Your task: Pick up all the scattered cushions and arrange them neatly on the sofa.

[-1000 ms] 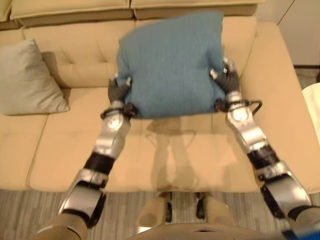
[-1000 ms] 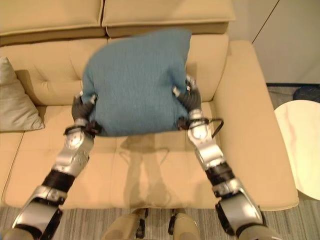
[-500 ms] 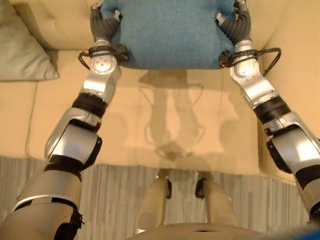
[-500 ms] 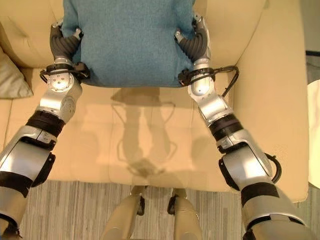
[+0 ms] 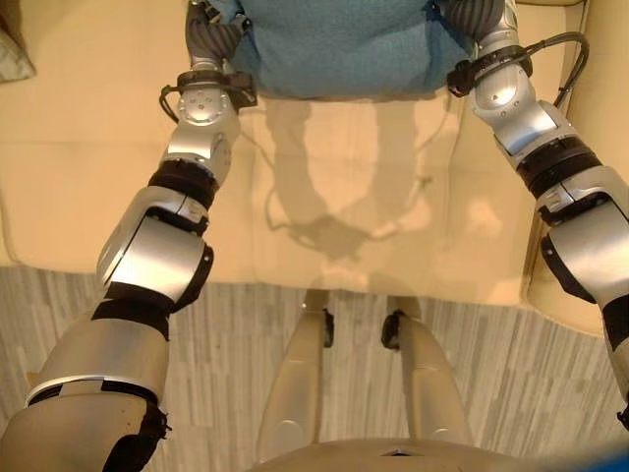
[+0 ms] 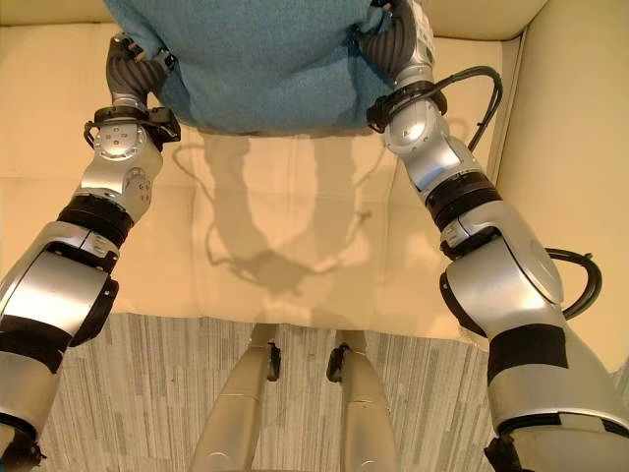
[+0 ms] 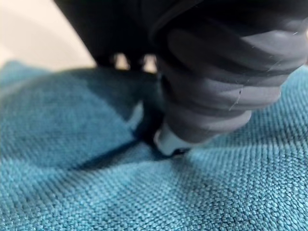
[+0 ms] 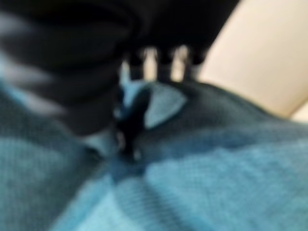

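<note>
A teal cushion (image 5: 339, 49) hangs between my two hands above the beige sofa seat (image 5: 98, 147), and its upper part is cut off by the picture's edge. My left hand (image 5: 211, 34) grips its left side and my right hand (image 6: 393, 39) grips its right side. Up close, the left thumb (image 7: 168, 139) presses into the teal weave (image 7: 144, 192) with the fingers round the far side. The right hand (image 8: 130, 120) pinches the cloth (image 8: 216, 183) the same way. The cushion throws a shadow on the seat below it.
The corner of a grey cushion (image 5: 10, 54) lies on the seat at far left. The sofa's armrest (image 6: 580, 147) rises on the right. A striped grey rug (image 5: 226, 344) runs along the sofa's front edge.
The camera has tilted down, so the sofa back and most of the grey cushion have left the picture. Both arms reach further out over the seat, still holding the teal cushion.
</note>
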`<state>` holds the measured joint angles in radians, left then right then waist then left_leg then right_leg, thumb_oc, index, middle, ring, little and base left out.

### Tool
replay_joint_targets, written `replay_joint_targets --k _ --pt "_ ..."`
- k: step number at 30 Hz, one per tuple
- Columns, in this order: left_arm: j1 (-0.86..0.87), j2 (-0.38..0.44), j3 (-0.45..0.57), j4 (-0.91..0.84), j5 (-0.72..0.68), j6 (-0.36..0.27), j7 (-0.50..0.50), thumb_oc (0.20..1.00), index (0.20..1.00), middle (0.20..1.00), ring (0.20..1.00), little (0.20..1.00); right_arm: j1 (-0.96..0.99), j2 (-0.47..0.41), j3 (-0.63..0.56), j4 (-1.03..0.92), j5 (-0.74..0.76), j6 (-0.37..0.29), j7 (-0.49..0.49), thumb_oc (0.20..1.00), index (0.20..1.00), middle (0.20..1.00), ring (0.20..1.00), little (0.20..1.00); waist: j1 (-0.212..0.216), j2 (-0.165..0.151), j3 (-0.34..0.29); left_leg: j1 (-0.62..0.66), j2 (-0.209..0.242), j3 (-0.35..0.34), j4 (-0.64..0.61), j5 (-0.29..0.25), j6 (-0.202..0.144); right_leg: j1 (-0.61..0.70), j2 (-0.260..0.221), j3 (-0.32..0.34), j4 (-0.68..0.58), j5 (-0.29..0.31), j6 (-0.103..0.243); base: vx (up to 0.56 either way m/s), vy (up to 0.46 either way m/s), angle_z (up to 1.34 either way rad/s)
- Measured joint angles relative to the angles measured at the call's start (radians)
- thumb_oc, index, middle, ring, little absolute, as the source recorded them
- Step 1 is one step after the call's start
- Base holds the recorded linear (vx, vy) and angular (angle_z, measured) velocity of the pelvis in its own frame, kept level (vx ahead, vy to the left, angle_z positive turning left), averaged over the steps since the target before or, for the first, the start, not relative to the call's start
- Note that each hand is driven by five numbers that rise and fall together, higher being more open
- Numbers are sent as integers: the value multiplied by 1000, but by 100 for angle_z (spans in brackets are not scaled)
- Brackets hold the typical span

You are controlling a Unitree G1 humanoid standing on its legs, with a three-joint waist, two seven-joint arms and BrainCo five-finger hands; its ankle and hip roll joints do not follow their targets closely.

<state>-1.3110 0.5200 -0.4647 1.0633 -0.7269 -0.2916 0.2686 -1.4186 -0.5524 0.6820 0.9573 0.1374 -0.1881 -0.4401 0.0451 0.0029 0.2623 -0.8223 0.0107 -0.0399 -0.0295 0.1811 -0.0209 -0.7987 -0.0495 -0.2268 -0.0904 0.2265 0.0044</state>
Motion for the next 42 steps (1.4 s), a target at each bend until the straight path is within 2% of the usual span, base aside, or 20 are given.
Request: replay_joint_targets --k 1,12,13,14,19,24,29,31,34,38,40,41,42 --pt "-1 1 1 0 -4 2 0 1000 1000 1000 1000 1000 -1 -6 0 -1 13 1 6 200 200 200 200 200 2 0 0 0 0 -1 0 0 0 1 0 0 0 0 0 0 0 0" --pt "-1 88 21 1 -30 7 1 1000 1000 1000 1000 1000 6 -4 4 -2 117 7 95 200 200 200 200 200 6 -1 1 1 -1 2 2 0 0 1 -1 3 0 2 2 0 0 0" --pt "-1 91 33 0 -30 6 2 1000 1000 1000 1000 1000 7 3 5 -2 120 7 102 799 799 799 799 799 7 -1 1 1 -1 2 2 0 0 1 -1 3 0 2 2 0 0 0" --pt "-1 91 35 0 -30 6 3 1000 1000 1000 1000 1000 9 5 8 -2 125 8 107 1000 1000 1000 1000 1000 8 -1 1 1 -1 2 2 0 0 1 -1 3 0 2 2 0 0 0" --pt "1 122 41 -3 -39 6 2 1000 1000 1000 1000 1000 50 5 17 5 126 29 131 1000 1000 1000 1000 1000 18 -2 1 1 0 3 2 0 0 0 -1 4 0 2 2 0 0 0" --pt "17 146 96 -29 -41 -4 2 1000 1000 1000 1000 1000 61 -11 13 5 121 33 132 1000 1000 1000 1000 1000 24 -1 1 1 0 3 4 0 0 1 -1 4 0 2 2 0 0 0" --pt "130 169 194 -119 -70 -26 -2 1000 1000 1000 1000 1000 63 -64 10 -1 75 34 148 1000 1000 1000 1000 1000 36 -1 1 3 0 2 11 0 0 8 -1 2 0 2 2 0 0 0" --pt "166 170 199 -119 -81 -27 -3 1000 1000 1000 1000 1000 63 -93 4 -1 64 34 151 1000 1000 1000 1000 1000 42 -1 1 3 0 -1 14 0 0 11 -1 -2 0 2 2 -3 -12 2" --pt "260 170 242 -137 -87 -27 -28 1000 1000 1000 1000 1000 74 -155 -9 -28 53 33 160 1000 1000 1000 1000 1000 58 -2 1 13 0 -4 14 2 -2 23 -1 -6 0 2 2 -2 -25 2" --pt "421 169 312 -148 -88 -25 -47 1000 1000 1000 1000 1000 125 -208 -23 -44 33 32 162 1000 1000 1000 1000 1000 59 -3 1 73 0 -17 7 1 -3 84 -1 -13 0 -2 7 6 -40 6" --pt "646 162 431 -287 -83 -28 -84 1000 1000 1000 1000 1000 268 -299 -136 -169 20 13 170 1000 1000 1000 1000 1000 61 -8 5 143 -1 -23 -8 -2 -7 154 -2 -17 0 -19 29 29 -71 8" --pt "722 147 475 -303 -83 -31 -93 1000 1000 1000 1000 1000 330 -314 -182 -192 16 7 170 1000 1000 1000 1000 1000 60 -10 6 183 0 -25 -15 -2 -7 189 -2 -20 -1 -19 29 22 -50 1" --pt "804 151 477 -286 -84 -13 -93 1000 1000 1000 1000 1000 383 -323 -202 -188 16 12 176 1000 1000 1000 1000 1000 61 -15 3 227 2 -24 -25 -10 -17 228 -1 -23 1 -37 41 53 -85 4"
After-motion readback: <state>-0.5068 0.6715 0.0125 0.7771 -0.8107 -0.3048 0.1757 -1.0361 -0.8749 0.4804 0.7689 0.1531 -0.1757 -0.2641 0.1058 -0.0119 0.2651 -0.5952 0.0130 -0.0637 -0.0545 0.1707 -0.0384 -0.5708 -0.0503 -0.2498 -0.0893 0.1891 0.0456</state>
